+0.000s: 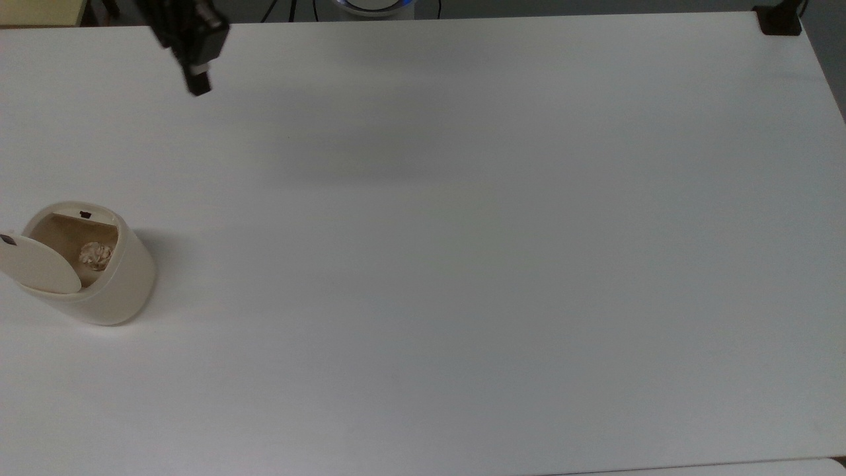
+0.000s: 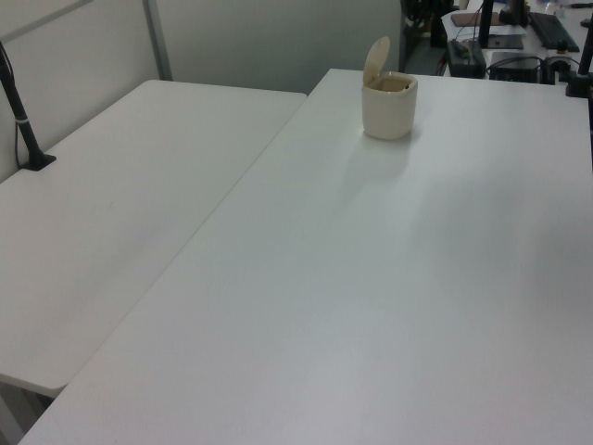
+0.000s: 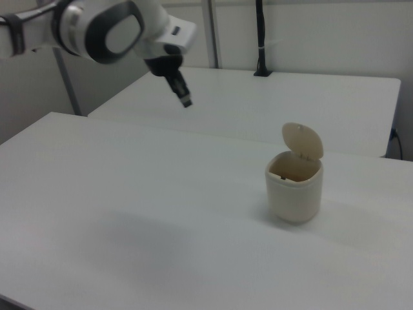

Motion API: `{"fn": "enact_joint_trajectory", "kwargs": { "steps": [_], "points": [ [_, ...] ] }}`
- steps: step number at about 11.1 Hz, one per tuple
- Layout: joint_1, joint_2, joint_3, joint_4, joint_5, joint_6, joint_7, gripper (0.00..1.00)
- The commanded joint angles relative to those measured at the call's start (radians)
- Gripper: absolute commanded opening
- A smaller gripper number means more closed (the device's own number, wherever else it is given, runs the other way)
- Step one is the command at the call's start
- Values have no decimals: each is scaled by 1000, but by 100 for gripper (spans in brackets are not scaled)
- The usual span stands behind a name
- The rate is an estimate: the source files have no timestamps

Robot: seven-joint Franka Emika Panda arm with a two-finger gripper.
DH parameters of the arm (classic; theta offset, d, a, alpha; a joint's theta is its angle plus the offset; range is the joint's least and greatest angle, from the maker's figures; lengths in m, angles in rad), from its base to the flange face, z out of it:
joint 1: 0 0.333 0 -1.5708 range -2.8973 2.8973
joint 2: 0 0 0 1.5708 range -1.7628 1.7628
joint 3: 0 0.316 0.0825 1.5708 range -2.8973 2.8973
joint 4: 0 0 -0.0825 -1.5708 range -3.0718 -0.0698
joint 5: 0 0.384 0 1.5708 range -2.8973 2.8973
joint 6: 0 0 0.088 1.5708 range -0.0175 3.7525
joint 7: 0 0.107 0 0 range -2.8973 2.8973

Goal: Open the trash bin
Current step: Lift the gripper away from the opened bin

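The cream-beige trash bin (image 1: 125, 284) stands near the left edge of the table in the top view. Its flat lid (image 1: 38, 268) is swung up on its hinge, and a crumpled wad (image 1: 96, 256) lies inside. The left view has the trash bin (image 2: 389, 109) at the far end with its lid (image 2: 376, 61) upright; in the right view the trash bin (image 3: 295, 188) is at the right, lid (image 3: 302, 141) raised. My gripper (image 1: 197, 84) hangs high and well away from the bin, near the table's far edge, shut and holding nothing. In the right view the gripper (image 3: 186, 101) is up and left of the bin.
A black clamp (image 1: 780, 20) sits at the table's (image 1: 462, 264) far right corner in the top view. A second white table (image 2: 111, 204) adjoins on the left view's left, with a black post (image 2: 23, 120) on it. Desks with equipment stand behind the bin in the left view.
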Motion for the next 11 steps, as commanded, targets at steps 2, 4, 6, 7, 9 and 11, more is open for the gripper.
{"fn": "enact_joint_trajectory", "kwargs": {
  "steps": [2,4,6,7,9,11],
  "points": [
    [139,-64,-34,-32,15,-204,39,3],
    [176,-61,-34,-47,14,-224,-34,7],
    [175,-58,-34,-47,11,-226,-169,9],
    [170,-52,-27,-41,3,-226,-241,11],
    [173,-55,-22,-42,-26,-243,-439,34],
    [167,-56,-24,-41,-66,-269,-542,87]
  ]
}}
